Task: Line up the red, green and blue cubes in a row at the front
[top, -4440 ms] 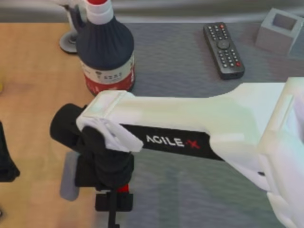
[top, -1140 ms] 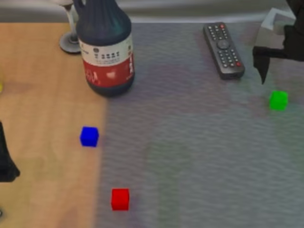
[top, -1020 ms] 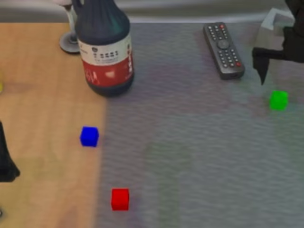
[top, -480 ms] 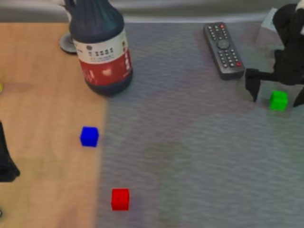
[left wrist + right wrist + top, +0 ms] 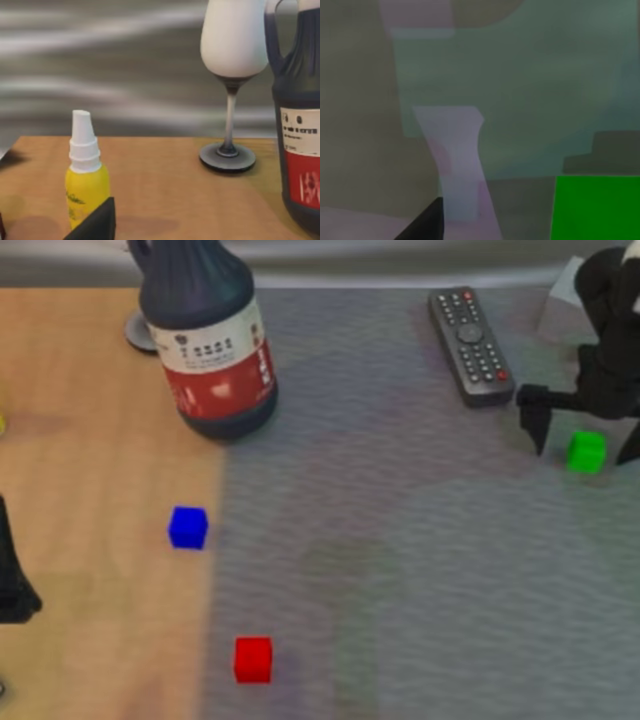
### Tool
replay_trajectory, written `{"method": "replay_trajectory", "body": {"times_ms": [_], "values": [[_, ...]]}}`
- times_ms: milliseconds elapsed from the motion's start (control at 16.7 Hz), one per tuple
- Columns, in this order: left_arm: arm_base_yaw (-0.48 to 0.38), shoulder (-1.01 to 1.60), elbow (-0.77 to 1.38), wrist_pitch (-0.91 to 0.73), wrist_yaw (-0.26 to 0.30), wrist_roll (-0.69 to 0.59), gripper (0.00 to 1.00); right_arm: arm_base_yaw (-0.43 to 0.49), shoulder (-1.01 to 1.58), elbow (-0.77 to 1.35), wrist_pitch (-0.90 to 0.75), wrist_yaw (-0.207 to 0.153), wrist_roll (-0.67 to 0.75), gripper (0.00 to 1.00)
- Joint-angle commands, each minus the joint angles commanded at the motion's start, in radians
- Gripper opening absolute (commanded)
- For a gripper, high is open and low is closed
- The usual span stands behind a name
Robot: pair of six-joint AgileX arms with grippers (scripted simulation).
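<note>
Against the picture half a second back: the cubes have not moved, the large dark bottle with the red-and-white label (image 5: 208, 345) leans a little further left, and the right gripper (image 5: 585, 435) has barely shifted, holding its place over the green cube.

Left to right in the top view: the left arm sits parked at the near-left edge, only a dark part of it showing; whether its fingers are open cannot be told. The left wrist view shows a small yellow dropper bottle with a white cap (image 5: 86, 177) and a stemmed glass with a white bowl (image 5: 231, 80) on the wood beside the dark bottle.

The small deep blue cube (image 5: 188, 527) rests on the tan wooden strip, close to where the wood meets the grey woven mat (image 5: 400, 540). The small bright red cube (image 5: 253, 659) lies nearer, just on the mat. A black remote control (image 5: 471, 344) lies far and right of centre.

The small bright green cube (image 5: 586, 451) sits at far right. The right gripper straddles it, fingers spread wide, one on each side, not touching it. A grey hollow block (image 5: 560, 310) stands behind the arm.
</note>
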Motion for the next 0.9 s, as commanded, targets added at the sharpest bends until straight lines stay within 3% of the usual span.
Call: {"method": "replay_trajectory", "body": {"times_ms": [480, 900], "values": [[0.000, 0.000, 0.000, 0.000, 0.000, 0.000, 1.00, 0.000, 0.000, 0.000, 0.000, 0.000, 0.000, 0.02], [0.000, 0.000, 0.000, 0.000, 0.000, 0.000, 1.00, 0.000, 0.000, 0.000, 0.000, 0.000, 0.000, 0.00]]}}
